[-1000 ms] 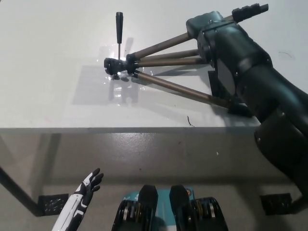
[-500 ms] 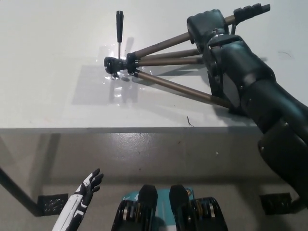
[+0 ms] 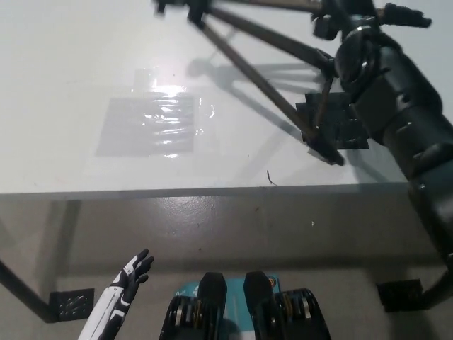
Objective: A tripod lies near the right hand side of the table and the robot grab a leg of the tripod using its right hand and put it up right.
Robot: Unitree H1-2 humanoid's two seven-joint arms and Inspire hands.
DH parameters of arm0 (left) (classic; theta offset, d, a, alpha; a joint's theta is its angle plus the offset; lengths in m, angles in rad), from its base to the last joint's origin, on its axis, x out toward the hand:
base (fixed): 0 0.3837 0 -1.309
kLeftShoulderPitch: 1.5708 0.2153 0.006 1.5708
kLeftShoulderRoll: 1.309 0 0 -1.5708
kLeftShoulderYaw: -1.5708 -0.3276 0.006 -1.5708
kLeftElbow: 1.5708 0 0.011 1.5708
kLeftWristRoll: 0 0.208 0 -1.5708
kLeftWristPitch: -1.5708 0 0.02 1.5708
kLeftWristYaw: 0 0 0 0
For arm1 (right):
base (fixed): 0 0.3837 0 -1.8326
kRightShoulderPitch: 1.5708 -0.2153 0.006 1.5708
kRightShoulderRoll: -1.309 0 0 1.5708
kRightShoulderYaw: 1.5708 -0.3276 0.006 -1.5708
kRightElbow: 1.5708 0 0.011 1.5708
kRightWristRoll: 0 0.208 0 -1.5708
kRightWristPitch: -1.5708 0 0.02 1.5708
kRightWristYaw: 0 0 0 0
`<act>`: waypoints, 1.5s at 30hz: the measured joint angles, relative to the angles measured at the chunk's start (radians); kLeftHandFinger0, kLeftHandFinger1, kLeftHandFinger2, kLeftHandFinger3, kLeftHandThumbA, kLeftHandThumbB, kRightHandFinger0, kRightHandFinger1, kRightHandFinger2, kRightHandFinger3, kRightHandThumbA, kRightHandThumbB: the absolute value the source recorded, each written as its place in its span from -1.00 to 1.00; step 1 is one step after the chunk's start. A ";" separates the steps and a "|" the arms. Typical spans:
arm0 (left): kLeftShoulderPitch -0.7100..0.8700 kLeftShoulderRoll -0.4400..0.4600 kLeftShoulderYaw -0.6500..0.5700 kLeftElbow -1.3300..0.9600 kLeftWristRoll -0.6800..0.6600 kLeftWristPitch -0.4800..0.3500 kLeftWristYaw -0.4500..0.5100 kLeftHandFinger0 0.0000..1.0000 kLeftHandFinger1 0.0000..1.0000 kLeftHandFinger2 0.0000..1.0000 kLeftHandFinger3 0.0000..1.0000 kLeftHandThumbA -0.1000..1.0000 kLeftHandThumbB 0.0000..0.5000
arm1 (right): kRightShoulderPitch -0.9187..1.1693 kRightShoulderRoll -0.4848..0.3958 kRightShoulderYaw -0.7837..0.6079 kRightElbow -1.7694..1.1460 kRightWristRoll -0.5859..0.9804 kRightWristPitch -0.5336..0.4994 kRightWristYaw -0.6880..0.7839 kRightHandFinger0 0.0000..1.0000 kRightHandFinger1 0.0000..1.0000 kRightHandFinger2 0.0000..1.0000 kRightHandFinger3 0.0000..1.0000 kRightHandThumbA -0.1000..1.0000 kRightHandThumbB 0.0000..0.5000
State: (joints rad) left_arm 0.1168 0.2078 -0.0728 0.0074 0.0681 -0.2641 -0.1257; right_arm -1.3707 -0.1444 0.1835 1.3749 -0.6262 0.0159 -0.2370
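The tripod [image 3: 258,78] is off the white table [image 3: 64,92] at its head end, and its head [image 3: 191,8] reaches the picture's top edge. Its brown legs slant down to the right; one foot [image 3: 331,156] is near the table's front right. My black right hand [image 3: 352,44] is shut on an upper leg at the top right, and that leg's far end shows to the right of my hand. My white left hand [image 3: 127,280] rests below the table's front edge at the lower left, open with its fingers apart.
A shiny clear patch [image 3: 152,124] lies on the table's left part. Black square marks [image 3: 343,126] sit on the table under the tripod legs, and a small dark scratch [image 3: 271,177] lies near the front edge. Table feet [image 3: 71,303] stand on the grey floor.
The tripod's head end has swung up from the table toward the picture's top, with my right hand on a leg. The shiny patch under it is now bare. The left hand has not moved.
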 measured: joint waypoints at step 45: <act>0.011 0.001 -0.036 -0.001 0.034 0.005 0.000 1.00 1.00 1.00 1.00 1.00 0.67 | 0.204 0.189 -0.477 0.004 0.459 -0.399 -0.210 -1.00 -0.79 -0.01 0.08 -1.00 -0.47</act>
State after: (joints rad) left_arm 0.1276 0.2090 -0.1085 0.0066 0.1020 -0.2589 -0.1254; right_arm -1.1671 0.0446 -0.2938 1.3786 -0.1673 -0.3826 -0.4472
